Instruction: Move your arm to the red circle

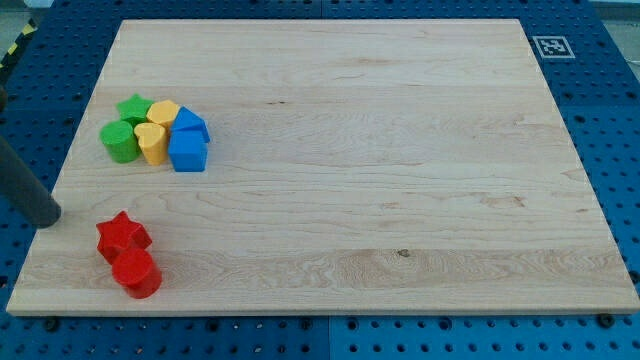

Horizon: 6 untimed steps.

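Observation:
The red circle (137, 273) is a round red block near the board's bottom left corner. A red star (122, 236) touches it just above and to the left. My tip (47, 217) is the lower end of a dark rod that enters from the view's left edge. It stands at the board's left edge, left of the red star and up and to the left of the red circle, apart from both.
A tight cluster sits at the upper left: a green star (133, 108), a green round block (119, 142), a yellow block (165, 113), a yellow heart-like block (151, 143) and two blue blocks (188, 150). The wooden board (400, 150) lies on a blue pegboard table.

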Motion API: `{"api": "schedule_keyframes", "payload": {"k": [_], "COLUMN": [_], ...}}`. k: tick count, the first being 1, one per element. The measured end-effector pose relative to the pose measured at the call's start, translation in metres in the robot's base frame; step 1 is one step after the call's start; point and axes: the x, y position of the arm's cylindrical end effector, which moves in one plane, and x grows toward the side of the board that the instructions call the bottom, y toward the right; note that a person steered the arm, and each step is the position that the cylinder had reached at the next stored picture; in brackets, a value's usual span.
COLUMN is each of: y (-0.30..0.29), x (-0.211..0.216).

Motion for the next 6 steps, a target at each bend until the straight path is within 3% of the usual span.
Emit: {"api": "schedule_keyframes", "payload": {"k": [2,6], "y": [0.022,0.062], "x": [0.052,0.076]}}
